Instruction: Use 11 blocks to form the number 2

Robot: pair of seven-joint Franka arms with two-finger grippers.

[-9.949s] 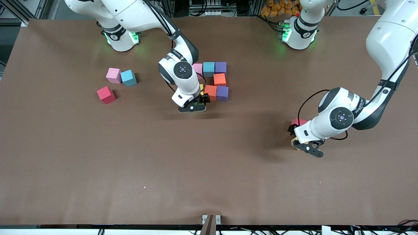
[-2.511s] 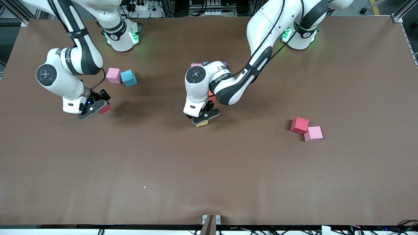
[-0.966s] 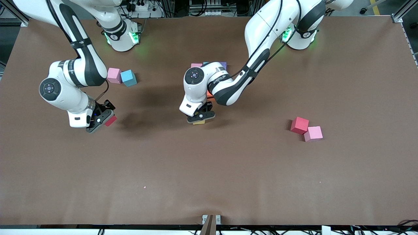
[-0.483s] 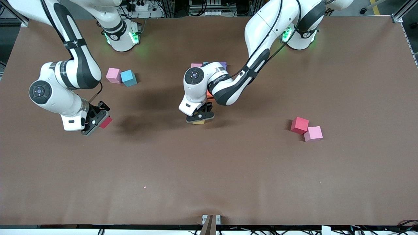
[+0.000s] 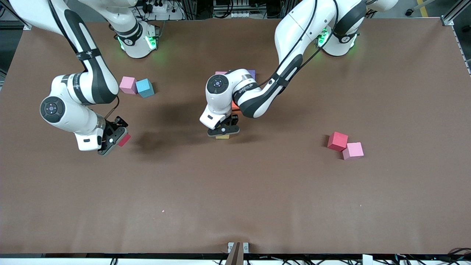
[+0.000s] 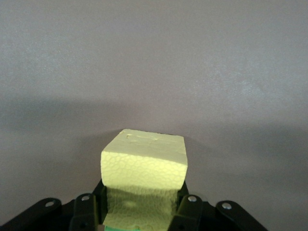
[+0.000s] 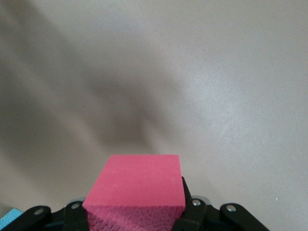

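Observation:
My left gripper [image 5: 222,132] is shut on a yellow block [image 5: 222,137] [image 6: 144,166], low over the table just on the front-camera side of the number 2. Whether the block touches the table I cannot tell. The left arm covers most of the number 2; only a pink block [image 5: 220,73], a purple one [image 5: 251,73] and a bit of orange [image 5: 234,106] show. Toward the right arm's end, my right gripper [image 5: 118,138] is shut on a red block [image 5: 124,140] [image 7: 137,185] and holds it above bare table.
A pink block [image 5: 128,85] and a blue block [image 5: 145,88] sit together near the right arm's base. A red block [image 5: 337,141] and a pink block [image 5: 353,150] touch at a corner toward the left arm's end.
The left gripper has sunk a little, moved far toward the right arm's end and shut on the yellow block. The right gripper has risen, moved far toward the right arm's end and shut on the red block.

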